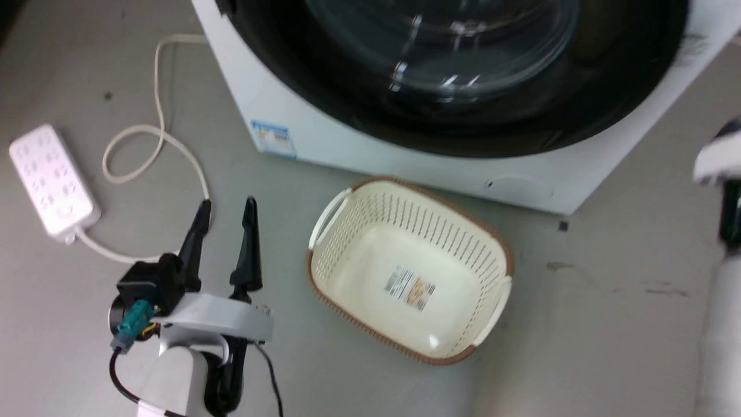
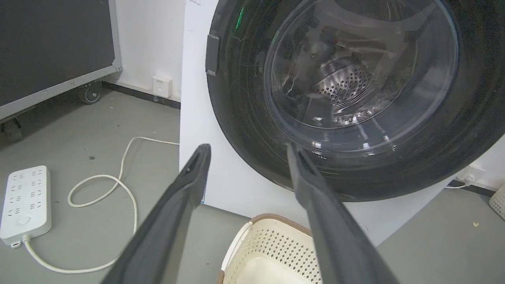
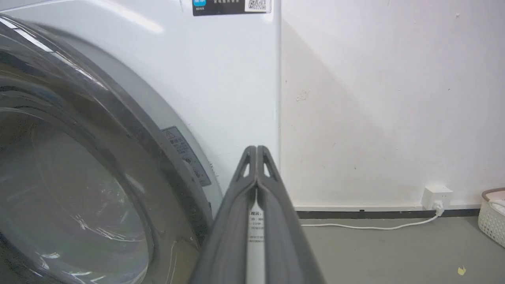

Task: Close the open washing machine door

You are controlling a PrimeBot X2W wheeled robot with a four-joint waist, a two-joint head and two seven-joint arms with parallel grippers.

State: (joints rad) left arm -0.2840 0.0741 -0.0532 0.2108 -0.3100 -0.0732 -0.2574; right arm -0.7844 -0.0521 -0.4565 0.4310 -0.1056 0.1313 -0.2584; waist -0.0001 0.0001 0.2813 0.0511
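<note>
The white washing machine (image 1: 324, 145) fills the top of the head view, and its round black-rimmed door (image 1: 347, 110) lies flat against its front. In the left wrist view the steel drum shows through the glass bowl of the door (image 2: 244, 98). My left gripper (image 1: 226, 206) is open and empty above the floor, left of the basket. Its fingers (image 2: 247, 152) point at the door's lower edge, clear of it. My right gripper (image 3: 256, 149) is shut on nothing, with its tips close to the white front of the machine (image 3: 221, 79), just right of the door's rim (image 3: 130, 130).
A cream perforated basket (image 1: 405, 272) sits on the floor in front of the machine. A white power strip (image 1: 49, 179) and its looped cable (image 1: 156, 133) lie to the left. A black wheeled case (image 2: 55, 47) stands beyond them. On the right are a wall socket (image 3: 436, 197) and another basket (image 3: 493, 213).
</note>
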